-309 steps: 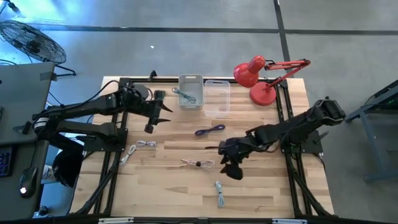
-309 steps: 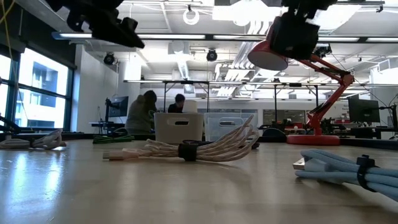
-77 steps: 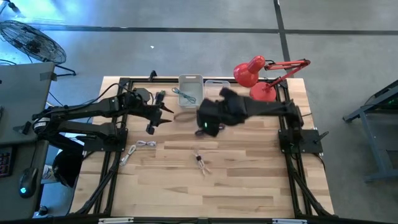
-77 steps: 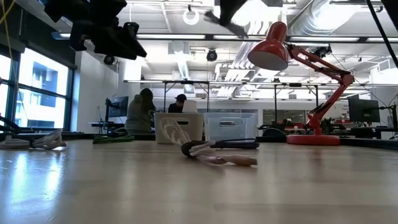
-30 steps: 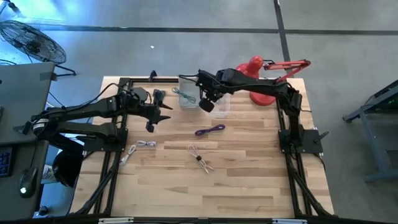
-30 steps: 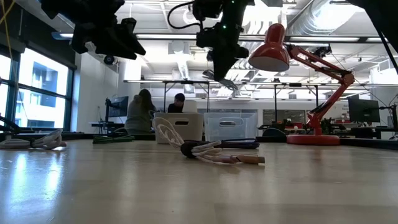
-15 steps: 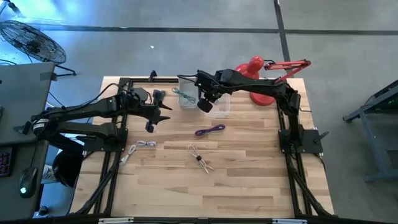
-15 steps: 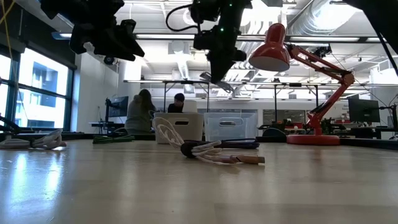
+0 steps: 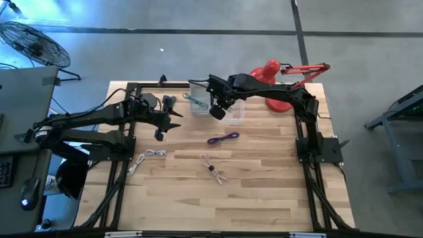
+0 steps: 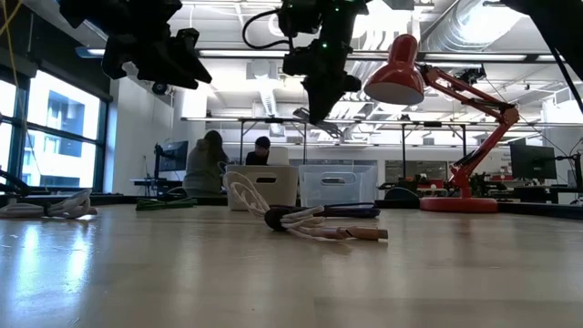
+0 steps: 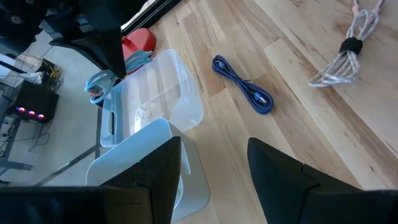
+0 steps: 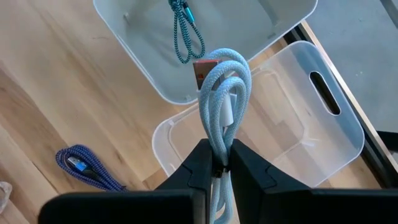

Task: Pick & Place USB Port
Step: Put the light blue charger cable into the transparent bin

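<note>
My right gripper [image 9: 216,111] [image 12: 216,163] hangs above the two bins at the table's far edge, shut on a coiled light blue USB cable [image 12: 225,81]. Below it stand a white bin [image 12: 186,56] [image 9: 202,97] with a teal cable [image 12: 185,28] on its floor and a clear bin [image 12: 292,130] [image 9: 232,106]. My left gripper [image 9: 168,124] [image 11: 214,177] waits open over the far left of the table, with nothing between its fingers. A purple cable [image 9: 223,138] and a pinkish cable [image 9: 211,166] lie on the wood. My right gripper pinches the light blue cable's bundled strands [image 12: 219,140] between its two fingers. The fingers point down at the bins and lie along the bundle. The looped end [image 12: 227,59] and a plug [image 12: 205,71] reach out past the fingertips. The cable is lifted clear.
A red desk lamp [image 9: 274,82] stands at the far right corner, close behind my right arm. A white cable [image 9: 147,156] lies near the left rail. The near half of the table is bare wood [image 9: 264,198].
My right gripper has moved from the near right of the table to above the bins, and has shut on the light blue cable.
</note>
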